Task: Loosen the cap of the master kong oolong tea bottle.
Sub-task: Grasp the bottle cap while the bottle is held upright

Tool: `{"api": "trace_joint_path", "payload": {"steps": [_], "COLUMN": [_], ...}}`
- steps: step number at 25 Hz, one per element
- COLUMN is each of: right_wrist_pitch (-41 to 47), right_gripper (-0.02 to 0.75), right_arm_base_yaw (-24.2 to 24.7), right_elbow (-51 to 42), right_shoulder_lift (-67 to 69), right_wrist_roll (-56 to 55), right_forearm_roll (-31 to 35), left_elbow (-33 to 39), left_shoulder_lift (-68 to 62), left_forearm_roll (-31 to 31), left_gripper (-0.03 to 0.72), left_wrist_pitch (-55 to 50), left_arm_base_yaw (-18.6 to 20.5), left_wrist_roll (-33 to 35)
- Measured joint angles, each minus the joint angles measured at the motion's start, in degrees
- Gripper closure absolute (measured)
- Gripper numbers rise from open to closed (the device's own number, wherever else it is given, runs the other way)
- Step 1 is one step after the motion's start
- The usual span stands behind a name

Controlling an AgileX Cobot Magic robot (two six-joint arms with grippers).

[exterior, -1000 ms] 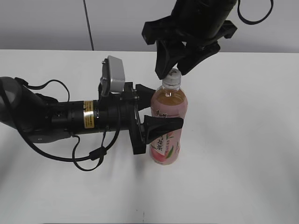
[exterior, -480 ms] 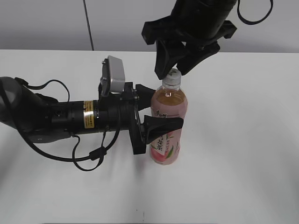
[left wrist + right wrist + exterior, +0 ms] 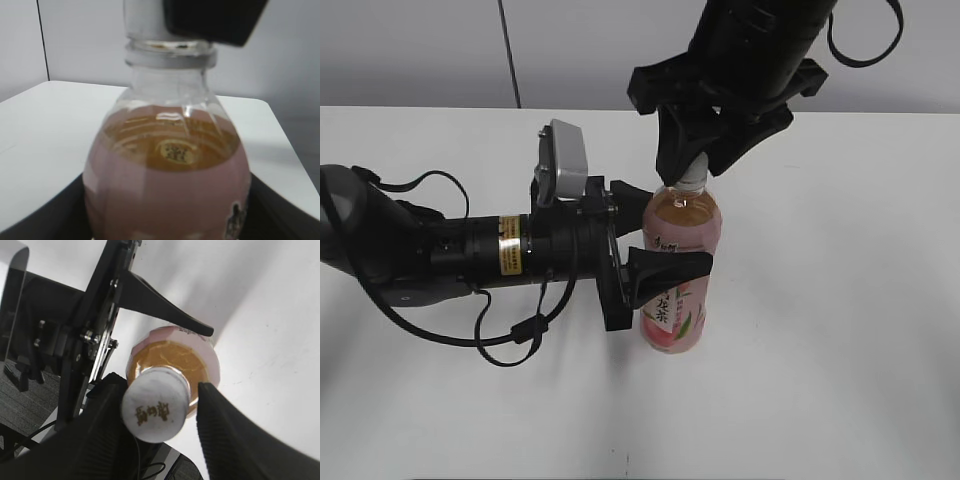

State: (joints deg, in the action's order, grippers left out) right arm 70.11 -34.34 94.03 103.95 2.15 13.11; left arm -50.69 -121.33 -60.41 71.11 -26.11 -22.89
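Note:
The master kong oolong tea bottle [image 3: 682,262] stands upright on the white table [image 3: 840,300], with amber tea and a pink label. My left gripper [image 3: 655,228] comes in from the left and is shut on the bottle's body; in the left wrist view the bottle [image 3: 167,190] fills the space between its dark fingers. The white cap [image 3: 156,411] shows its printed mark in the right wrist view. My right gripper [image 3: 692,172] hangs above with its fingers down either side of the cap. It is open, with a gap between the cap and one finger [image 3: 225,430].
The left arm's black body and cables [image 3: 450,255] lie across the left half of the table. The right arm [image 3: 750,50] hangs down from the top middle. A grey wall stands behind the table's far edge.
My right gripper has come down a little, so its fingers sit a little lower on either side of the cap than before. The bottle and the left gripper have not moved.

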Motion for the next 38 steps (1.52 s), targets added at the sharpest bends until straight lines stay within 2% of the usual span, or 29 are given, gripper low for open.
{"api": "trace_joint_path", "payload": {"steps": [7, 13, 20, 38], "right_wrist_pitch": [0.0, 0.0, 0.0, 0.86], "right_gripper": [0.363, 0.44, 0.447, 0.456], "right_arm_base_yaw": [0.0, 0.0, 0.0, 0.0], "right_elbow": [0.0, 0.0, 0.0, 1.95], "right_shoulder_lift": [0.0, 0.0, 0.0, 0.49], "right_wrist_roll": [0.04, 0.04, 1.29, 20.33], "right_forearm_roll": [0.0, 0.17, 0.17, -0.44], "left_elbow": [0.0, 0.0, 0.0, 0.0], "left_shoulder_lift": [0.0, 0.0, 0.0, 0.0], "left_forearm_roll": [0.0, 0.0, 0.03, 0.56], "left_gripper": [0.224, 0.224, 0.224, 0.225], "left_wrist_pitch": [0.0, 0.0, 0.0, 0.11], "left_arm_base_yaw": [0.0, 0.0, 0.0, 0.0], "left_wrist_roll": [0.0, 0.0, 0.0, -0.42]}}
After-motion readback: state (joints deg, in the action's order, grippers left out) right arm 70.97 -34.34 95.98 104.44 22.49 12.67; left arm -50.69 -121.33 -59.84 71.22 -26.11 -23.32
